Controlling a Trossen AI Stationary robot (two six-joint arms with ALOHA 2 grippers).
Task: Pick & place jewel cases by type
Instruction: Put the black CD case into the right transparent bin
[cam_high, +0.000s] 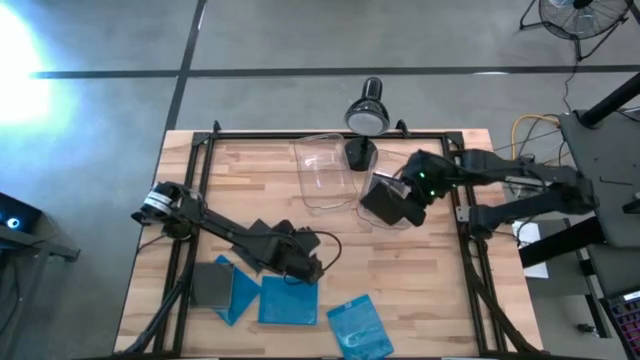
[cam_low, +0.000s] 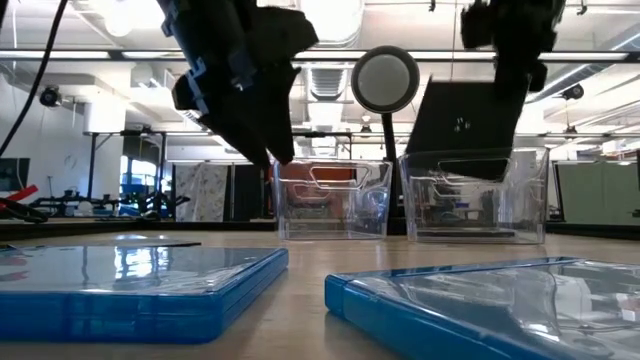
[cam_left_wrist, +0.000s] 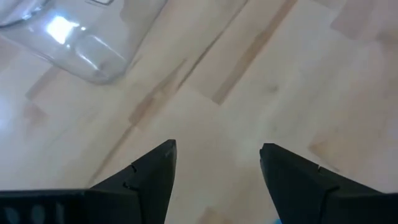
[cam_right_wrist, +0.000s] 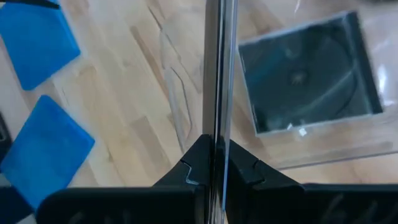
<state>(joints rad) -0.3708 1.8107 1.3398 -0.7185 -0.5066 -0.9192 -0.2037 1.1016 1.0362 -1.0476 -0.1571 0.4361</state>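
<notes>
Dark grey plastic is pinched edge-on in my right fingers (cam_right_wrist: 214, 168): a dark jewel case (cam_high: 390, 203), held clear of the table and hanging over the right-hand clear bin (cam_low: 475, 195). Another dark case (cam_right_wrist: 308, 78) already lies flat in that bin's bottom. My left fingers (cam_left_wrist: 217, 168) are spread and empty above bare table (cam_high: 440, 290), near the blue jewel cases (cam_high: 288, 300) along the front edge, where one more grey case (cam_high: 212, 283) lies at the left of the row.

My worry is the bin's wall. The case hangs tilted, so I judge that a lower corner could catch the rim on the way down and tip or shove the light bin. My hold is only on a thin edge, so a knock might twist the case out of my fingers, and it could land outside or in the empty left-hand bin (cam_high: 328, 172) just beside.

Room is tight there: the two bins sit close, with a lamp (cam_high: 366, 115) just behind them. The middle of the table is open.
</notes>
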